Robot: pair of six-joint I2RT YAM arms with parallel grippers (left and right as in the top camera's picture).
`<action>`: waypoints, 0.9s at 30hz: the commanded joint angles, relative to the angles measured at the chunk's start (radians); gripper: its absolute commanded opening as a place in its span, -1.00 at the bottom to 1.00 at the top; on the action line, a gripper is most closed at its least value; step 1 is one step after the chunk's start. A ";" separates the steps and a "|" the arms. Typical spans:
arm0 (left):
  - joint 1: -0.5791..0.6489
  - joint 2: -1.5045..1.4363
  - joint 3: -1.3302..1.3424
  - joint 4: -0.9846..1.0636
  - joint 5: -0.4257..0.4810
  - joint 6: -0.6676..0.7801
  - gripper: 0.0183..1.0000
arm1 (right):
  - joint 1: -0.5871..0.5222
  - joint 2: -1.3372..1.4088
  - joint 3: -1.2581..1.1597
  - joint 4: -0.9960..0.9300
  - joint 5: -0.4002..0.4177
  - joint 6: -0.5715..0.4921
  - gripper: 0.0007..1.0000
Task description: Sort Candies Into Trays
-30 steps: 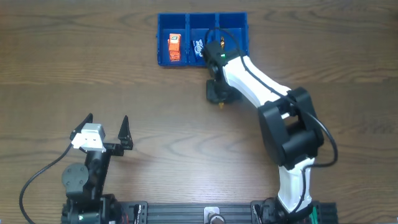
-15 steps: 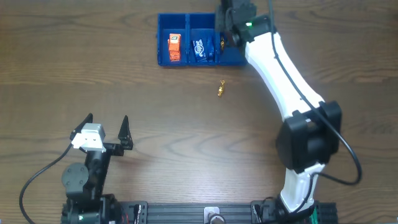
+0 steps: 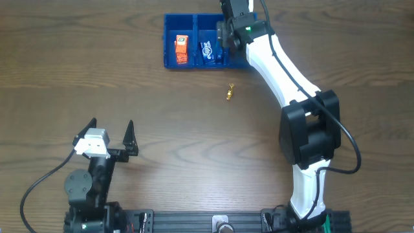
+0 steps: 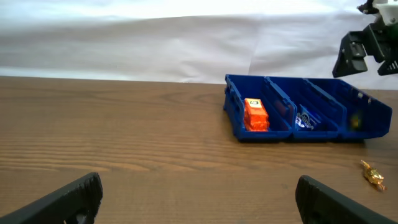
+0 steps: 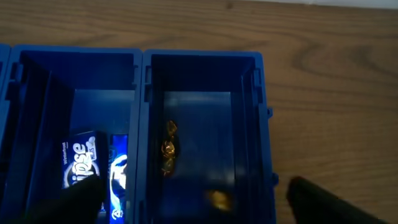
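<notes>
Right claw (image 5: 205,202): apart, above tray (image 3: 167,45) compartment holding gold candies (image 5: 168,149). Stray gold candy (image 3: 229,94) awaits on bench (image 3: 162,136). Left claw (image 3: 111,123): apart, parked.

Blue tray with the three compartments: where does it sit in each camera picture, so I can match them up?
Top view: blue tray at the top edge, near the middle.
Left wrist view: tray right of centre, far across the table.
Right wrist view: tray close below, seen from above, gold candies in its end compartment.
Shared landmark: blue-wrapped candy in the middle compartment.
</notes>
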 commanded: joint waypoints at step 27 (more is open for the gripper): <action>-0.004 -0.006 -0.021 -0.032 0.021 0.000 1.00 | 0.114 -0.023 -0.177 -0.386 -0.188 0.264 1.00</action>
